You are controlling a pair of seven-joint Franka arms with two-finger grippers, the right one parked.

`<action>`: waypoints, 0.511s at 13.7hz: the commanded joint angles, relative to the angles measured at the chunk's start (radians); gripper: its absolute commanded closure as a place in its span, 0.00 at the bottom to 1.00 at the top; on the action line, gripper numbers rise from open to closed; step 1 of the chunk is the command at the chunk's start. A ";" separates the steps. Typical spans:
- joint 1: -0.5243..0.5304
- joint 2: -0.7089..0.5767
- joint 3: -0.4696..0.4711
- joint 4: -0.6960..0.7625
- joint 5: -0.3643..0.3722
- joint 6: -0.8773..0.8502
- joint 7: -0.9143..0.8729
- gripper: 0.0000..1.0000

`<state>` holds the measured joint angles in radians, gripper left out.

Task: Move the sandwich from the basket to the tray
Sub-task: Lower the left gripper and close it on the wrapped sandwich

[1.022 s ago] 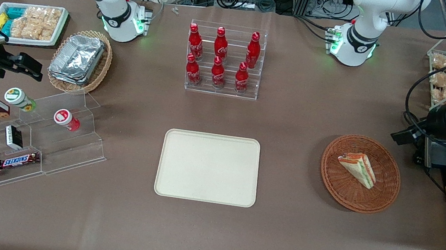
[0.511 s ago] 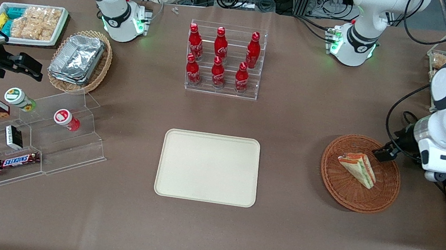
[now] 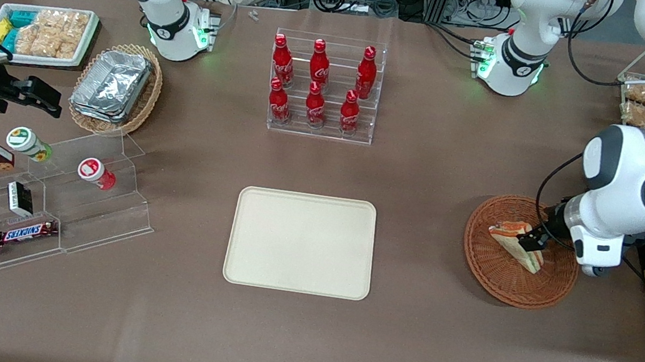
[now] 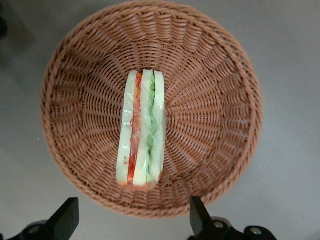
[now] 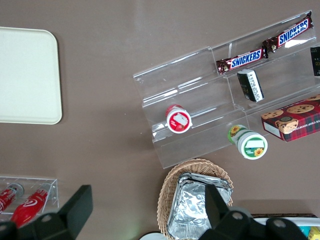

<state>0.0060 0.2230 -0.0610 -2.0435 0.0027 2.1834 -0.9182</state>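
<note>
Since a second ago the left arm has swung in from the table's edge, and its gripper now hangs over the sandwich, hiding part of it from the front. Going left to right, the tray lies bare mid-table, then the basket holds the sandwich on edge. From the wrist, both fingers show only their tips, spread wide apart around nothing.

light: bright, even overhead | shadows: soft, short | focus: sharp | glare: none
</note>
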 commanded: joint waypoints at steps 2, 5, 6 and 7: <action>0.003 0.019 0.001 -0.067 0.026 0.107 -0.027 0.00; 0.003 0.052 0.018 -0.081 0.028 0.167 -0.025 0.00; 0.003 0.067 0.020 -0.083 0.028 0.183 -0.025 0.00; 0.003 0.084 0.020 -0.083 0.028 0.206 -0.025 0.00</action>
<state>0.0075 0.2862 -0.0423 -2.1143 0.0096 2.3425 -0.9221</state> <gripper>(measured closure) 0.000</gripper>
